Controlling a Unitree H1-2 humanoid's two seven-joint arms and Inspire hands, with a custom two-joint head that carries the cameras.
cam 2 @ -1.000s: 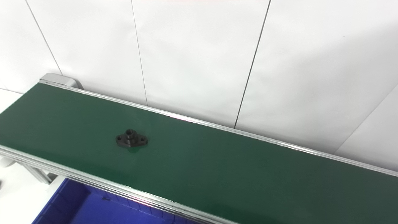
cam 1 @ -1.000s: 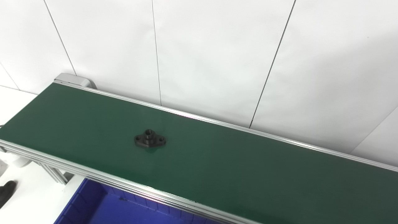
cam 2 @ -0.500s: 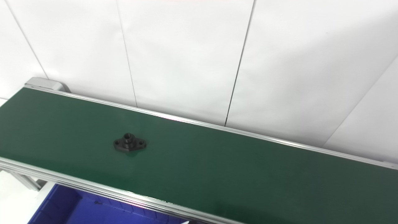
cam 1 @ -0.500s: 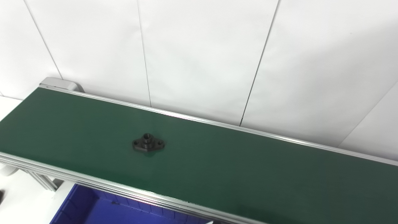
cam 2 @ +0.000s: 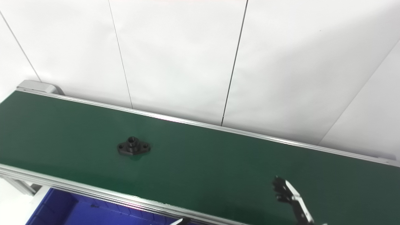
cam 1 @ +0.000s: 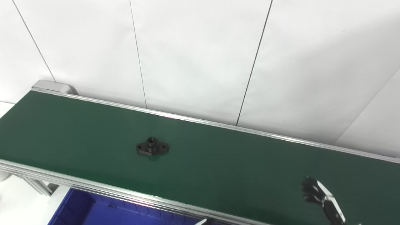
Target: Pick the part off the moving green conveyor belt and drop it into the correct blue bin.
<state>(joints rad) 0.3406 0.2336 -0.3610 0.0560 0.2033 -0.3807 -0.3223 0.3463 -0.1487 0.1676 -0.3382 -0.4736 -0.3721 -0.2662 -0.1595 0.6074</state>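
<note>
One black flanged metal part (cam 1: 152, 147) lies mid-belt on the green conveyor belt (cam 1: 218, 162); right hand (cam 1: 322, 198), finger state not discernible, is well apart, so a late reach could be outrun.

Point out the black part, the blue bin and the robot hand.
black part (cam 1: 152, 146): left eye view, on its raised centre hub.
blue bin (cam 1: 93, 212): left eye view, on its inner wall.
right robot hand (cam 2: 286, 192): right eye view, on its fingers.

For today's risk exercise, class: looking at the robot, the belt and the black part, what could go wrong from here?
1. The black part lies flat on the green belt, far left of the right hand; a mistimed reach could miss it.
2. Its low flange offers little to grasp, so it may slip.
3. Only a corner of the blue bin shows, so a drop could miss.
</note>
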